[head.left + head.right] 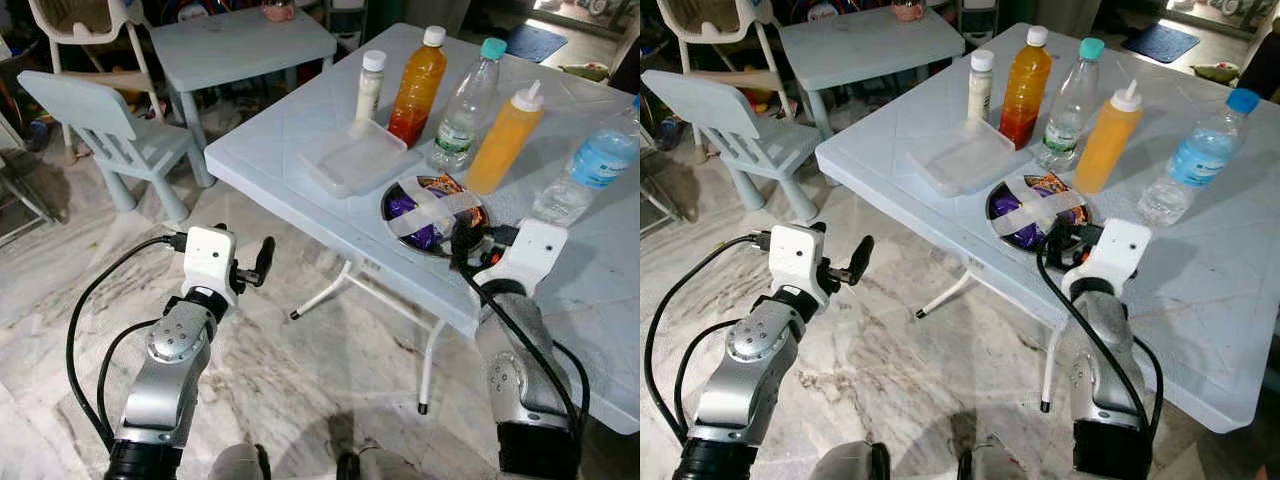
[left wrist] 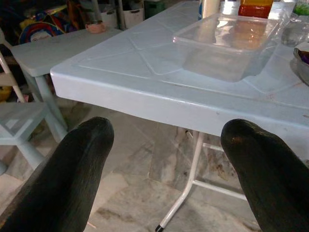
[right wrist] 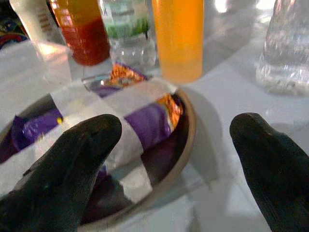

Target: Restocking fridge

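progress: nothing stocked yet; no fridge visible
items: bottles and snack bowl all on worktop
right pincer: spread wide, empty, at bowl rim
left pincer: spread wide, empty, off worktop edge
left: everything

No text, brand, number or sign can be read anywhere in these pictures. The green-capped clear bottle carries a green and white label, and the blue-capped water bottle, on the far side of the orange squeeze bottle from it, carries a blue one, but the print on both is too small to make out. The white bottle shows faint reddish lettering in the right wrist view, blurred past reading. The purple snack packets in the bowl show colour only.
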Controlling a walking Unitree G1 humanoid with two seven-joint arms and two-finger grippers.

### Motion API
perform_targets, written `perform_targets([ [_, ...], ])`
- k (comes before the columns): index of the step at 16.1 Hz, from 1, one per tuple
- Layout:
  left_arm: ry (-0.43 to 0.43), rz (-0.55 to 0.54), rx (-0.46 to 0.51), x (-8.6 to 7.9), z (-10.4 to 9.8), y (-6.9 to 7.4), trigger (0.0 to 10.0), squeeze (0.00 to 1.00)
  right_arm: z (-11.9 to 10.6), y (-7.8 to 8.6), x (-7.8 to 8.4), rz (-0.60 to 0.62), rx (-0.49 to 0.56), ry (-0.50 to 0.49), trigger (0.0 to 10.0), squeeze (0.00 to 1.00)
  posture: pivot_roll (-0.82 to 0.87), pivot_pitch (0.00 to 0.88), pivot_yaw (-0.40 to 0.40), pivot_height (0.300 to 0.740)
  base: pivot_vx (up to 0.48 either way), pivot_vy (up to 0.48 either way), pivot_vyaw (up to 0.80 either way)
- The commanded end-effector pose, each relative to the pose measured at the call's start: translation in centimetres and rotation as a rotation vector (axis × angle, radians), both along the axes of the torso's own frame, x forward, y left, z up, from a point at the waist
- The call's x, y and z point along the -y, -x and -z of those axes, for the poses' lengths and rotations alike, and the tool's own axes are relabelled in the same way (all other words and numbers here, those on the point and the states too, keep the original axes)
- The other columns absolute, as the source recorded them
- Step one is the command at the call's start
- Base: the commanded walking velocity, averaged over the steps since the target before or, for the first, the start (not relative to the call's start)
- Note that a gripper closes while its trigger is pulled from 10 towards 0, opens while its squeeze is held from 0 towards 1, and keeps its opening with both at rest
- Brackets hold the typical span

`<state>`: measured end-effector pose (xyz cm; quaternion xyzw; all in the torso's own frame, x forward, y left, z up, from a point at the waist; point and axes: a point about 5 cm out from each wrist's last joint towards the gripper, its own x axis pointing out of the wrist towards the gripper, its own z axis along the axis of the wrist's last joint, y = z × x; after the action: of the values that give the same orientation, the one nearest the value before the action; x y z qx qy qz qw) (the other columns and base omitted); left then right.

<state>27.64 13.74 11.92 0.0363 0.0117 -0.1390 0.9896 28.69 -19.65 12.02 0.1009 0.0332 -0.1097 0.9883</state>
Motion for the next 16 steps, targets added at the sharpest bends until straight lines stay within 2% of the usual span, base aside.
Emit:
perform_targets([
  [1, -0.011, 0.008, 0.005, -0.1, -0.3, -0.1, 10.0, 0.0, 0.7, 0.3, 0.4, 0.031, -0.041, -0.029, 10.0, 0.0, -0.03, 0.105, 0.005, 0.74, 0.0, 0.0, 0.0],
  [2, -0.011, 0.012, 0.005, 0.0, -0.3, -0.1, 10.0, 0.0, 0.9, 0.5, 0.4, 0.041, -0.05, -0.04, 9.6, 0.0, -0.03, 0.105, 0.007, 0.74, 0.0, 0.0, 0.0],
  [3, -0.011, 0.015, 0.005, 0.1, -0.3, -0.1, 10.0, 0.0, 1.0, 0.6, 0.4, 0.041, -0.05, -0.04, 5.4, 0.0, -0.03, 0.105, 0.008, 0.74, 0.0, 0.0, 0.0],
  [4, -0.011, 0.017, 0.005, 0.2, -0.3, -0.1, 10.0, 0.0, 1.1, 0.7, 0.3, 0.039, -0.05, -0.042, 4.7, 0.0, -0.03, 0.106, 0.009, 0.74, 0.0, 0.0, 0.0],
  [5, -0.011, 0.02, 0.005, 0.2, -0.3, -0.2, 10.0, 0.0, 1.2, 0.7, 0.3, 0.041, -0.056, -0.064, 1.5, 0.0, -0.03, 0.106, 0.01, 0.74, 0.0, 0.0, 0.0],
  [6, -0.012, 0.02, 0.006, 0.2, -0.4, -0.2, 10.0, 0.0, 1.1, 0.5, 0.4, 0.038, -0.056, -0.064, 3.1, 0.0, -0.03, 0.107, 0.01, 0.74, 0.0, 0.0, 0.0],
  [7, -0.012, 0.021, 0.007, 0.2, -0.4, -0.2, 10.0, 0.0, 0.9, 0.1, 0.4, 0.022, -0.047, -0.071, 5.9, 0.0, -0.03, 0.107, 0.01, 0.74, 0.0, 0.0, 0.0],
  [8, -0.013, 0.02, 0.007, 0.2, -0.4, -0.2, 10.0, 0.0, 0.6, -0.2, 0.3, -0.003, -0.035, -0.068, 9.5, 0.0, -0.02, 0.107, 0.01, 0.74, 0.0, 0.0, 0.0],
  [9, -0.014, 0.019, 0.008, 0.1, -0.4, -0.2, 10.0, 0.0, 0.5, -0.5, 0.0, -0.034, -0.034, -0.078, 10.0, 0.0, -0.02, 0.107, 0.01, 0.74, 0.0, 0.0, 0.0],
  [12, -0.017, 0.017, 0.009, 0.0, -0.4, -0.2, 10.0, 0.0, 0.8, -0.5, -0.2, -0.027, -0.063, -0.142, 10.0, 0.0, -0.02, 0.106, 0.008, 0.74, 0.0, 0.0, 0.0],
  [13, -0.016, 0.018, 0.01, 0.1, -0.5, -0.2, 10.0, 0.0, 1.1, -0.6, -0.4, -0.041, -0.086, -0.17, 9.5, 0.0, -0.02, 0.107, 0.009, 0.74, 0.0, 0.0, 0.0],
  [14, -0.016, 0.019, 0.01, 0.1, -0.5, -0.2, 10.0, 0.0, 1.2, -0.6, -0.5, -0.046, -0.094, -0.185, 9.5, 0.0, -0.02, 0.107, 0.009, 0.74, 0.0, 0.0, 0.0],
  [15, -0.017, 0.024, 0.01, 0.1, -0.5, -0.3, 10.0, 0.0, 1.4, -0.8, -0.4, -0.053, -0.112, -0.199, 10.0, 0.0, -0.02, 0.107, 0.012, 0.74, 0.0, 0.0, 0.0],
  [16, -0.018, 0.025, 0.01, 0.1, -0.5, -0.3, 10.0, 0.0, 1.4, -0.9, -0.3, -0.053, -0.121, -0.211, 9.8, 0.0, -0.02, 0.107, 0.013, 0.74, 0.0, 0.0, 0.0],
])
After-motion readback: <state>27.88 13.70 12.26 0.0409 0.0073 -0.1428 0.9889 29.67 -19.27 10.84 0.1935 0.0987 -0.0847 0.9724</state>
